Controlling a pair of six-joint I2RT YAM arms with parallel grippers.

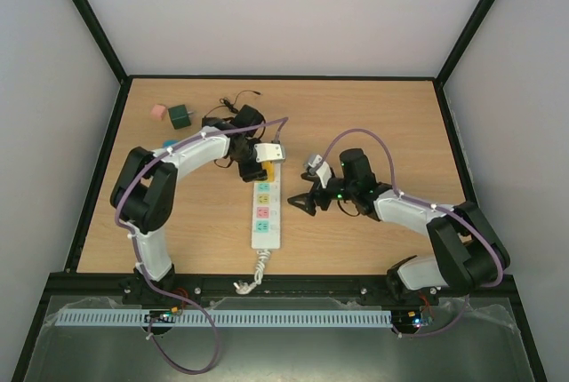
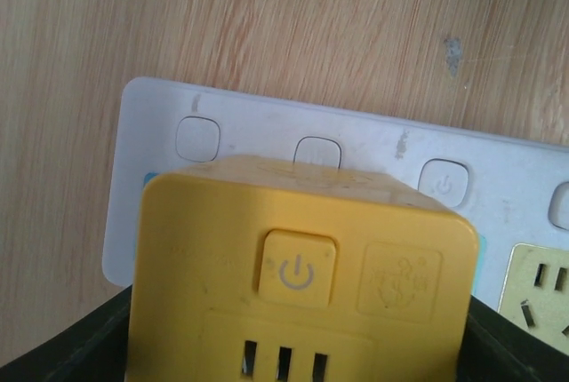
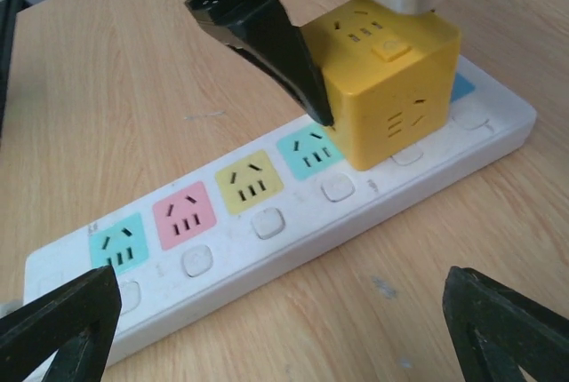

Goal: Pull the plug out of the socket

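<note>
On right wrist cam, yellow cube plug (image 3: 391,89) sits at power strip (image 3: 293,231) end, mid-desk (image 3: 107,71); left wrist cam shows just its button face. Left tool (image 2: 289,346) clamps plug; right tool (image 3: 280,293) wide open, empty.

Light was even, diffuse, from overhead; top view showed only soft shadows on the table (image 1: 204,213). Left wrist view looked soft: yellow plug (image 2: 302,266) too close, slightly blurred. Right wrist view was bright, sharp mid-frame; right gripper (image 3: 283,320) fingers (image 3: 62,324) were dark, defocused at 7 & 5 o'clock.
</note>
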